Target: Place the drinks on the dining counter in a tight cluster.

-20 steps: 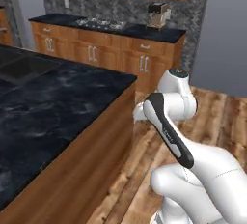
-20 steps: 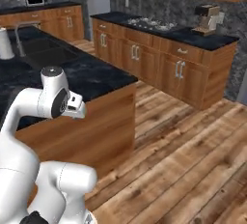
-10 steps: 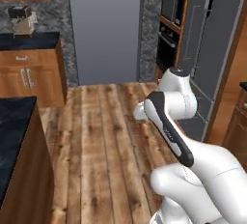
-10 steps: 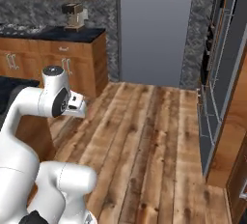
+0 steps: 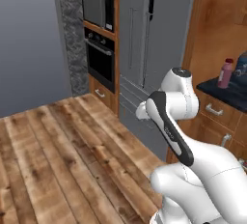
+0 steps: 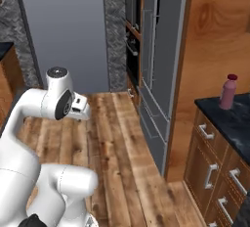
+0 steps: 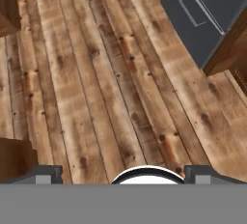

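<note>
One cylindrical pink bottle (image 6: pixel 227 92), red-capped

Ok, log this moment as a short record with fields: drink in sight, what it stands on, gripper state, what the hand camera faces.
drink in sight: pink bottle with red cap, upright
stands on: small dark counter over wood drawers, beside the tall wood panel
gripper: open, holding nothing, fingertips spread wide
hand camera faces: wood plank floor
nearby: grey fridge, built-in oven

bottle (image 6: pixel 228 91) upright on counter (image 6: pixel 233 118), right of fridge (image 6: pixel 158 50)
</note>
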Robot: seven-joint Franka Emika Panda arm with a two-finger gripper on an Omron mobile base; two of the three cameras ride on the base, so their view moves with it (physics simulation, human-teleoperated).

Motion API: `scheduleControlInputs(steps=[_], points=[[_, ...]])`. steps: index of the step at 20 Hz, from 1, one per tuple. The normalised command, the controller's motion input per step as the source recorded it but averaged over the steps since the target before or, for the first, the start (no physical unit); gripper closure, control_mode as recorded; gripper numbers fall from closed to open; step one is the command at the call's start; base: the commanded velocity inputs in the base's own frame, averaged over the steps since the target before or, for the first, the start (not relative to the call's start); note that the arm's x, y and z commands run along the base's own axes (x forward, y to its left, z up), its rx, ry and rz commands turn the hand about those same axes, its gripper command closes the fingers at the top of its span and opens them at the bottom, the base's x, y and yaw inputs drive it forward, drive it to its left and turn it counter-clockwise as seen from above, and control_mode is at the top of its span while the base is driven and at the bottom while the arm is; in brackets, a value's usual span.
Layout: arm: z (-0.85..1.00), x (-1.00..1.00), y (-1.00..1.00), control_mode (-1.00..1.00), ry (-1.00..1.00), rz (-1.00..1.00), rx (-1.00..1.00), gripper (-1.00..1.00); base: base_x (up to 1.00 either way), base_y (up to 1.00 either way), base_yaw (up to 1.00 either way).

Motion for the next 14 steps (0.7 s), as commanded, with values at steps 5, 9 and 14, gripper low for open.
scheduleControlInputs(steps=[5, 9, 14], points=[[0.0, 0.0, 0.0, 1.0, 0.0, 0.0, 0.0, -1.0, 1.0, 0.28, -0.64], [0.0, 0.0, 0.0, 1.0, 0.0, 0.0, 0.0, -1.0, 0.94, 0.14, -0.65], [0.0, 0.0, 0.0, 1.0, 0.0, 0.0, 0.0, -1.0, 0.35, -0.14, -0.79]])
